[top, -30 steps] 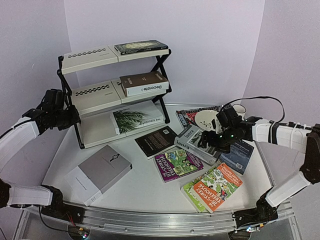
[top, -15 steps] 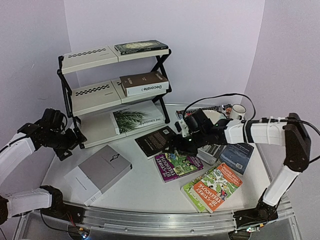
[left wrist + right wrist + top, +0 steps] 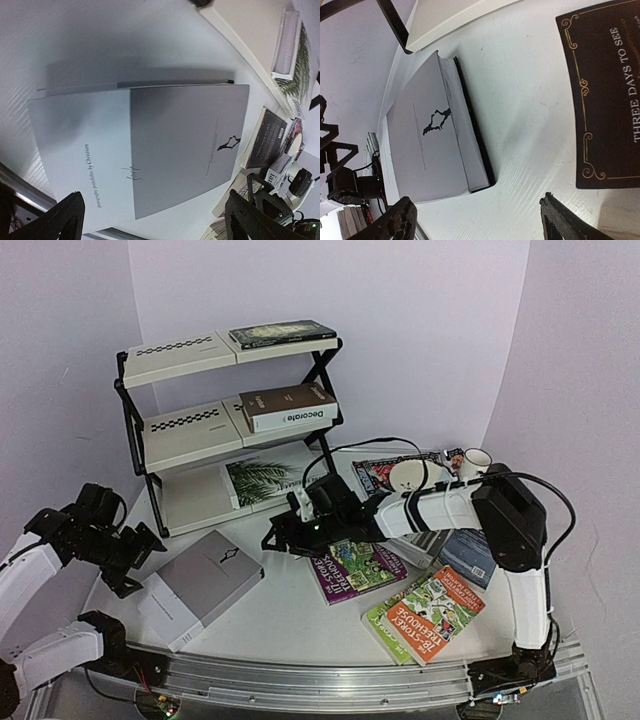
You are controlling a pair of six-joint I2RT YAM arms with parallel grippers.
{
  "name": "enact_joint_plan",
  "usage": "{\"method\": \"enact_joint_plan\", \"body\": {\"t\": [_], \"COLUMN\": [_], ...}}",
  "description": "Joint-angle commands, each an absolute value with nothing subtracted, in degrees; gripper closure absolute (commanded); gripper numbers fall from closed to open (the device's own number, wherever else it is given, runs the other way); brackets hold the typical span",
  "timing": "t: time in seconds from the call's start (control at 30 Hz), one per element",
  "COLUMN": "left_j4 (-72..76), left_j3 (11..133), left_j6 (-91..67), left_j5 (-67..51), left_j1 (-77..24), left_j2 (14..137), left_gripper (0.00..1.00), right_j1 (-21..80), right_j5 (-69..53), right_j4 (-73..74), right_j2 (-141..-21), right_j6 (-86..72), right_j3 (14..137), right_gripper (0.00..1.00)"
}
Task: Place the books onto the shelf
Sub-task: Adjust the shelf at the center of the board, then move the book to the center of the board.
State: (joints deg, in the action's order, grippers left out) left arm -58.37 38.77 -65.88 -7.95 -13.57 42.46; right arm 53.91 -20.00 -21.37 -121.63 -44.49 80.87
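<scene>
The shelf (image 3: 185,435) stands at the back left with a dark book (image 3: 283,334) on top, the brown "Decorate" book (image 3: 290,406) on its middle board and the palm-leaf book (image 3: 270,480) on the bottom. A plain grey book (image 3: 200,585) (image 3: 185,145) (image 3: 432,145) lies flat at the front left. My left gripper (image 3: 140,562) (image 3: 155,225) hovers open at that book's left edge. My right gripper (image 3: 275,540) (image 3: 480,225) is open and empty over bare table between the grey book and a black book (image 3: 605,95), which the arm mostly hides from above.
Two colourful paperbacks (image 3: 360,568) (image 3: 428,612) lie at the front right, with a dark blue book (image 3: 472,555) behind them. A white dish (image 3: 408,476) on a patterned placemat (image 3: 378,472) and a mug (image 3: 476,460) stand at the back right. The right arm stretches leftward across the table.
My left gripper has opened and dropped from beside the shelf to the grey book's edge. My right arm has swung left from the books at the right to the black book.
</scene>
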Motion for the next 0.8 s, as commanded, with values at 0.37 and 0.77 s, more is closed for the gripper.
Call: {"method": "enact_joint_plan", "body": {"t": [0.37, 0.77], "left_j4": [-62.94, -49.64], "left_j3": [32.72, 25.92], "left_j6": [-74.65, -73.56], "left_j5": [-7.39, -12.60], "left_j1": [-13.67, -13.68], "left_j2": [43.47, 43.85], "left_gripper": [0.00, 0.00], "right_j1": [57.12, 57.28], "right_j5": [-24.83, -27.61], "right_j4": [-27.75, -28.66], "right_j2": [-135.69, -137.59], "right_j6": [-49.64, -51.18], "right_j3": [94.58, 97.03], "right_gripper": [0.15, 0.45]}}
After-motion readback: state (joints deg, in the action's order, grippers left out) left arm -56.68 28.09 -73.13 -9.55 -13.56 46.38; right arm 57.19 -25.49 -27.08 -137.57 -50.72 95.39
